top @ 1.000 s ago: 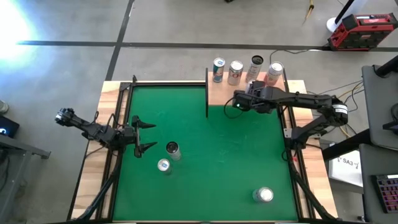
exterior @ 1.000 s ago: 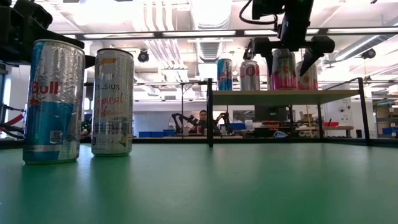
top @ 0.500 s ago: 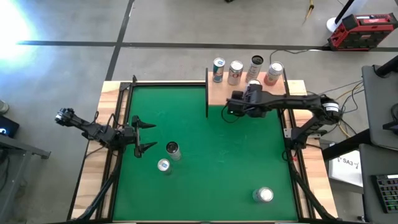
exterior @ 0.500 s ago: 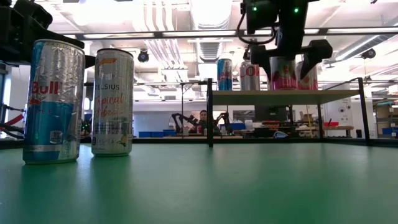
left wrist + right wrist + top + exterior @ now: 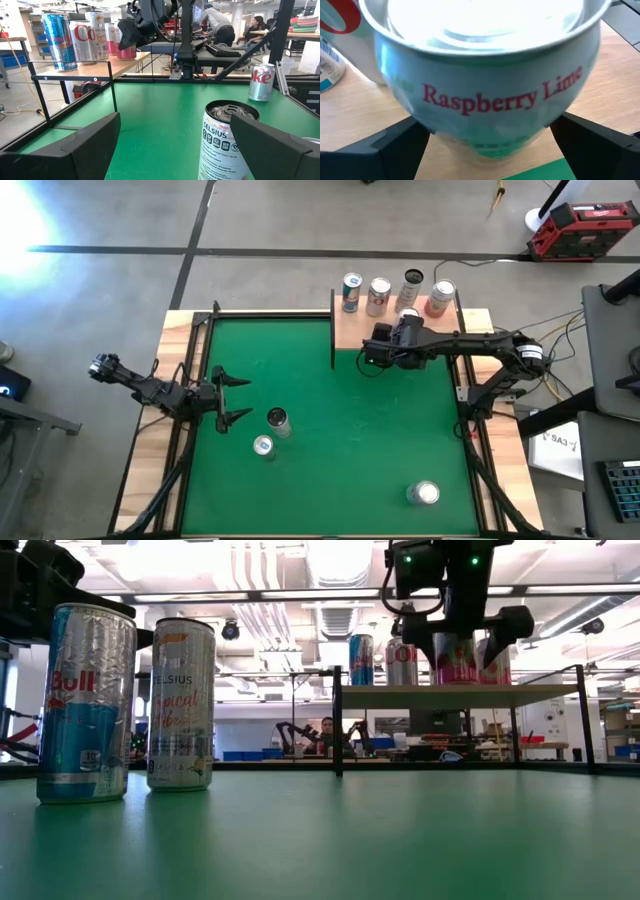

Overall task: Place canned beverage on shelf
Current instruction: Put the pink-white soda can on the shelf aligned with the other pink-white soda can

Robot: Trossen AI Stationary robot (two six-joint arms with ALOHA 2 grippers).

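I'm releasing the Raspberry Lime can (image 5: 485, 85), standing on the shelf (image 5: 350, 330) between the right gripper's (image 5: 487, 137) spread fingers; next I'm retreating straight back, clearing neighbouring cans

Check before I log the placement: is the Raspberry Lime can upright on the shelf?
Upright: the Raspberry Lime can stands on the shelf, between the open right gripper fingers.

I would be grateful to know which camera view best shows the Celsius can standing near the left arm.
The left wrist view: the Celsius can fills the foreground between that pincer's fingers, with its top and label readable. The low view shows its side beside a Red Bull can. The high view shows its top and part of its side. The right wrist view misses it.
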